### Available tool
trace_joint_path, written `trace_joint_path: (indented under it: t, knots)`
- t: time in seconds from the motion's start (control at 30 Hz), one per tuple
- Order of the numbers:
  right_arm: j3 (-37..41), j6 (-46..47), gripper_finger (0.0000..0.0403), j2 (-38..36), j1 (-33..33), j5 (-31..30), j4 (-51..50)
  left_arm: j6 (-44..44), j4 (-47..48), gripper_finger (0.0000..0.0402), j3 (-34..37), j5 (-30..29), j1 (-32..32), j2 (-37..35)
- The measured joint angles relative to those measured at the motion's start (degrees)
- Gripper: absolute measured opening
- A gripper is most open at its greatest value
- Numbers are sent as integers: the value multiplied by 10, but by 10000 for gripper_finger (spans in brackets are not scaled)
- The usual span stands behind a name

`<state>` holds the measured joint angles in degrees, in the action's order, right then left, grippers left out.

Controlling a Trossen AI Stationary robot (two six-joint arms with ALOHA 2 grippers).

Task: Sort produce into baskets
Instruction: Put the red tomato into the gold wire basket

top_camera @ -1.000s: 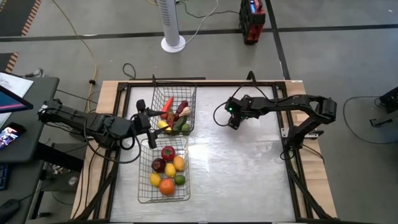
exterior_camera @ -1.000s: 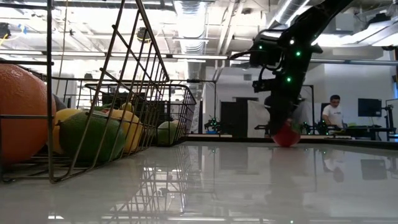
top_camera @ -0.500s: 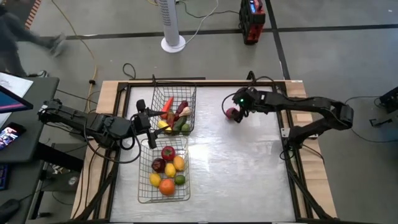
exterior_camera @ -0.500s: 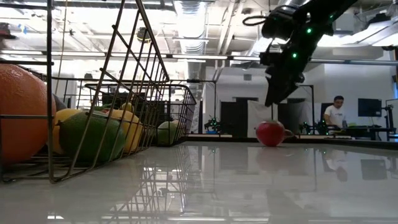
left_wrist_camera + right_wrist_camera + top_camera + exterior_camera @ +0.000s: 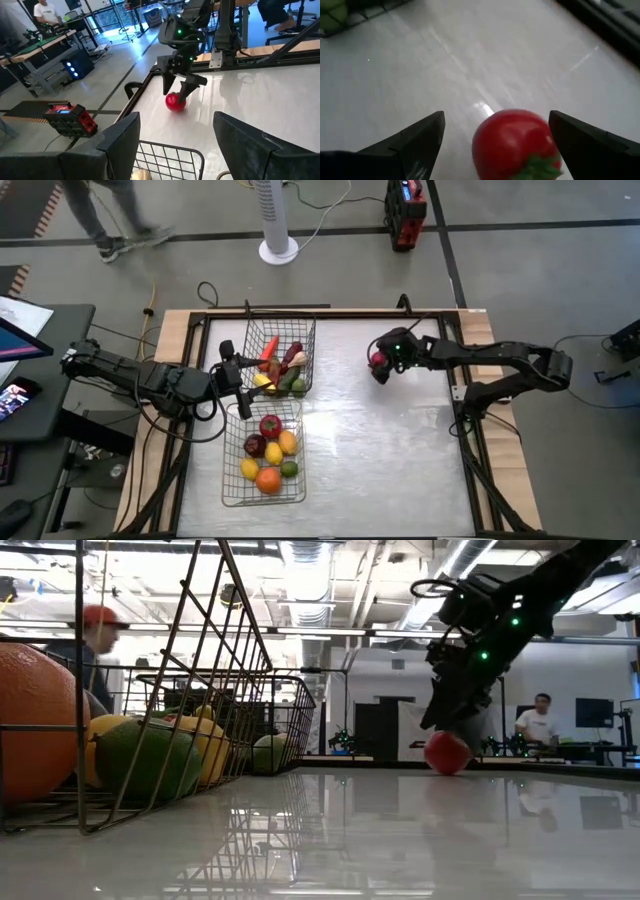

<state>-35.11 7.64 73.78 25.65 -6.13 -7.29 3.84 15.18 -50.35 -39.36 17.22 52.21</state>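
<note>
A red tomato (image 5: 512, 142) with a green calyx rests on the white table at the far right. It also shows in the high view (image 5: 377, 360), the low view (image 5: 447, 752) and the left wrist view (image 5: 175, 101). My right gripper (image 5: 382, 367) is open, and its fingers (image 5: 415, 145) stand on either side of the tomato with gaps between. My left gripper (image 5: 240, 376) is open and empty between the two wire baskets. The far basket (image 5: 250, 340) holds vegetables. The near basket (image 5: 232, 480) holds apples, lemons, a lime and an orange.
The baskets stand at the table's left, one behind the other, the near basket's wall (image 5: 230, 660) close to the low camera. Bare tabletop (image 5: 380, 450) spreads over the middle and right. A person (image 5: 110, 220) walks on the floor beyond the far edge.
My right gripper rose a little at the tomato, with its fingers still open. The tomato rolled a short way on the table. A person walked past beyond the far edge.
</note>
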Motion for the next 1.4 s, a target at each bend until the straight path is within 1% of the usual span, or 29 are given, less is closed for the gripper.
trace_joint_path:
  t: [0.13,0.37,0.47,0.77,0.9,1.13,1.33,1.4]
  knots:
    - [11,5,384,5,9,6,0,0,0,242,0,0,0,0]
    - [49,-21,384,9,2,-58,7,0,3,242,0,0,0,0]
    - [57,-21,384,9,0,-57,3,0,5,242,0,-1,0,0]
    - [58,-22,384,9,-13,-58,-68,0,5,242,0,-1,0,0]
    - [58,-21,378,9,-13,-58,-66,0,5,242,0,-1,0,0]
    - [58,-21,350,9,-12,-58,-64,-1,5,242,0,-1,0,0]
    - [58,-16,354,9,-19,-57,-53,-1,5,242,0,-1,0,0]
    - [54,-7,353,9,-28,-41,-49,-1,4,242,0,-1,0,0]
